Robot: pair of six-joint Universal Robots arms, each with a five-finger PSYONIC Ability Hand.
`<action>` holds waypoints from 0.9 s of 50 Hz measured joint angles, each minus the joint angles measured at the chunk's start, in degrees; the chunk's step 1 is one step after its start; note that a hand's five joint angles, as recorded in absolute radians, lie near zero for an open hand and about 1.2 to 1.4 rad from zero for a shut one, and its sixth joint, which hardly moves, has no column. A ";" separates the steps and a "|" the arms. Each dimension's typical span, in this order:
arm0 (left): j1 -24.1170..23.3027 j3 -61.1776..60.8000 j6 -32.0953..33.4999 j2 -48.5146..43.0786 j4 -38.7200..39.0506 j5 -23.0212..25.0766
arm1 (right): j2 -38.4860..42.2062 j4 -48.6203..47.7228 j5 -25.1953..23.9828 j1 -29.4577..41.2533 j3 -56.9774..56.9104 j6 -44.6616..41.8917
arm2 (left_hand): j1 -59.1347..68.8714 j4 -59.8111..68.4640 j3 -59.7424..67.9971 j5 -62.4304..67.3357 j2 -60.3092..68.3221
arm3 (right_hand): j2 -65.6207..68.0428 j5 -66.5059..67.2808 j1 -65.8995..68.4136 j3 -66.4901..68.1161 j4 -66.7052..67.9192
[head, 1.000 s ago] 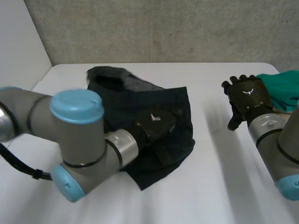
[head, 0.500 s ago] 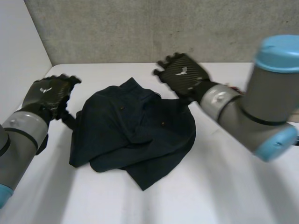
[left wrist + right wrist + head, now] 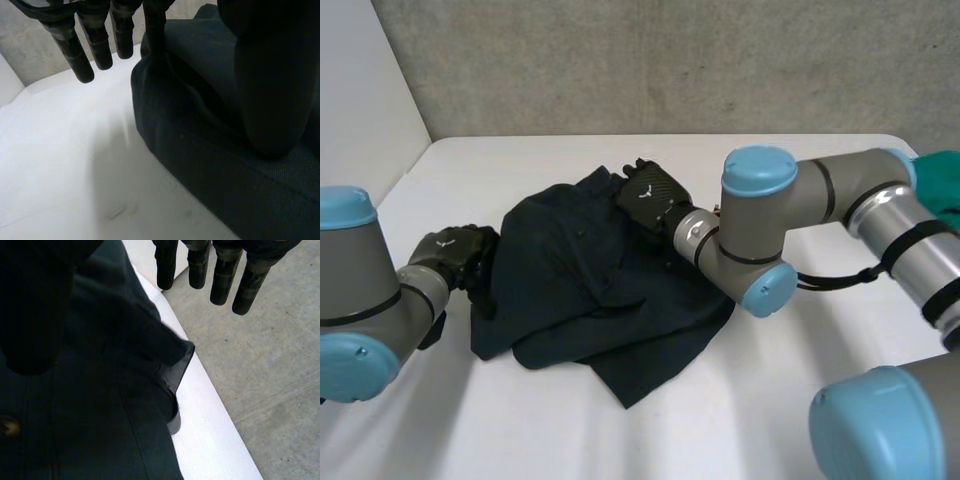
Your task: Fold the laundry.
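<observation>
Dark buttoned garment (image 3: 610,290) lies crumpled on the bench (image 3: 520,420). Left hand (image 3: 455,255) at its left edge, right hand (image 3: 650,192) at its far edge, both straight-fingered, gripping nothing. Judged step: pre-grasp. Next: pinch edges, spread flat.

Left of the dark garment (image 3: 600,290), the left arm (image 3: 360,300) is a fat grey tube with light-blue caps. It ends in a black left hand (image 3: 448,252) with a weave-like sheen and a small white mark on its back. Right of the garment, the right arm (image 3: 790,220) is the same grey, ringed with thin black bands and silvery collars, and also blue-capped. Its right hand (image 3: 653,192) is black with a matching white mark. Seen close, the fingers (image 3: 247,287) are dull black, segmented, round-tipped rods.
</observation>
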 measured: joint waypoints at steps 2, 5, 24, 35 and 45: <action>-0.35 0.61 -0.09 -0.37 0.01 0.02 | 2.57 -0.04 -0.03 0.00 -2.78 -0.56 | 1.92 1.55 1.44 1.84 1.64 | 0.00 0.11 0.05 0.04 0.00; -1.09 1.13 -0.21 -0.69 0.01 0.02 | 5.26 -0.37 -0.24 0.00 -5.37 -0.97 | 18.67 16.37 16.09 16.22 16.25 | 7.77 6.03 5.14 7.55 6.29; -5.50 10.43 0.59 0.53 5.31 0.01 | 7.65 -11.76 4.26 -0.44 -11.36 -0.87 | 51.02 53.90 53.23 51.47 53.65 | 54.70 52.48 44.03 54.85 54.40; -8.61 22.80 0.80 1.56 18.09 1.25 | -9.10 -7.39 11.08 -2.09 -5.13 3.02 | 51.02 53.91 53.37 51.46 53.72 | 54.70 52.48 44.91 54.85 54.42; -13.53 15.72 0.75 6.80 19.04 4.09 | -29.51 8.29 4.82 -7.18 25.17 3.13 | 51.02 53.92 53.43 51.46 53.76 | 54.70 52.74 44.91 54.85 54.43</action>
